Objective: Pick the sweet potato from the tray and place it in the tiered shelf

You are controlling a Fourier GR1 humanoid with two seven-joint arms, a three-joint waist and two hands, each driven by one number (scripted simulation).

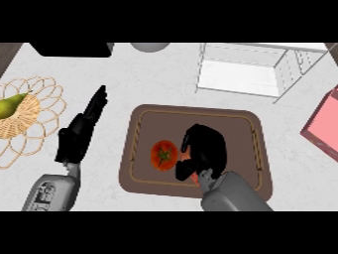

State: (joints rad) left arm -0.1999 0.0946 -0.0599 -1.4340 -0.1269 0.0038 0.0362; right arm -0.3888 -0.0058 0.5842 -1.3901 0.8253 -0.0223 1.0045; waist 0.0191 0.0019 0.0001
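Brown rounded tray; right hand curled round orange sweet potato.

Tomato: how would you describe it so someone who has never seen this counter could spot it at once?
In the middle of the counter lies a brown tray. The tomato sits in its left half, just left of the black right hand. It is round and red with a green star, unlike the orange sweet potato that hand covers.
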